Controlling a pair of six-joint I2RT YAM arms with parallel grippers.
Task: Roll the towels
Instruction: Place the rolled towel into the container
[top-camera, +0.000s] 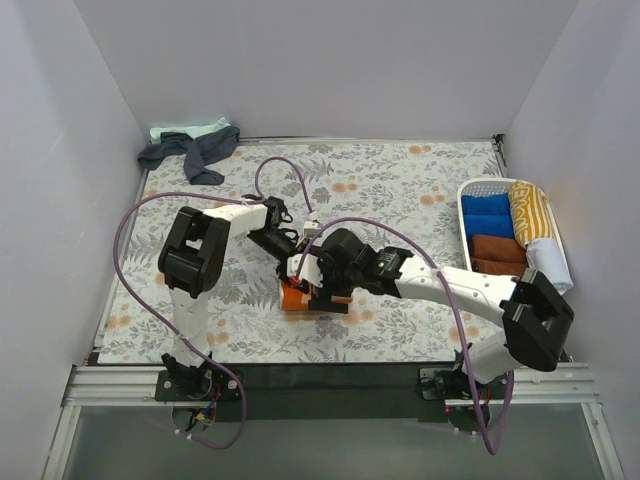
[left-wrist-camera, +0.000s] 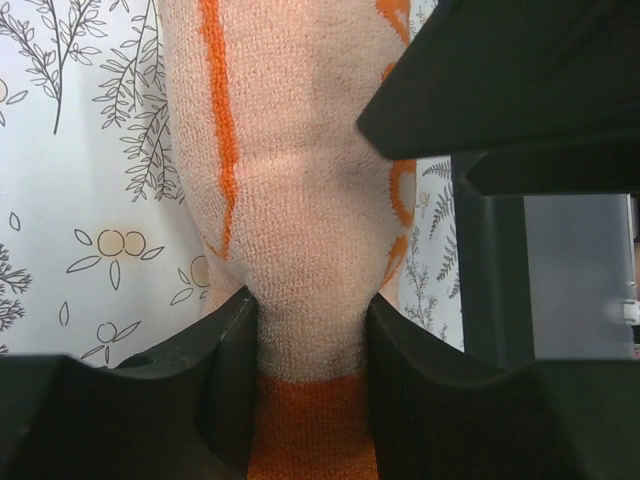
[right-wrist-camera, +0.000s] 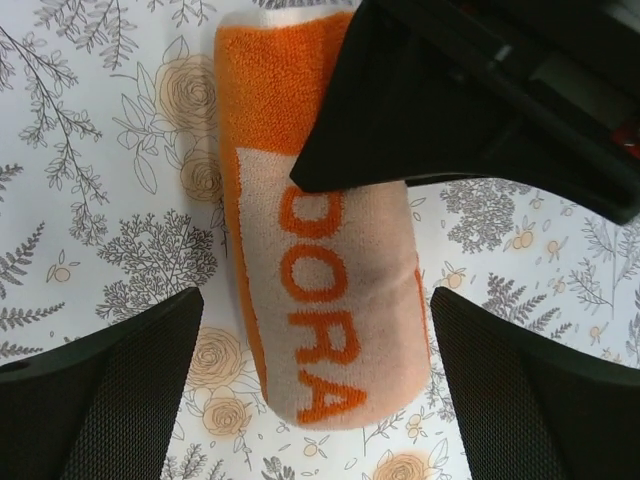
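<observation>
The orange towel with orange lettering on a white band lies rolled into a cylinder on the floral covering at mid table. My left gripper is shut on one end of it; in the left wrist view the cloth is pinched between the jaws. My right gripper hovers over the roll, open; in the right wrist view its fingers stand apart on either side of the roll without touching it. The left gripper's black body crosses the roll's far end. A dark navy towel and a mint green one lie crumpled at the back left.
A white oval basket stands at the right edge with rolled blue, brown, yellow-striped and pale grey towels. Purple cables loop over the covering near the left arm. White walls enclose three sides.
</observation>
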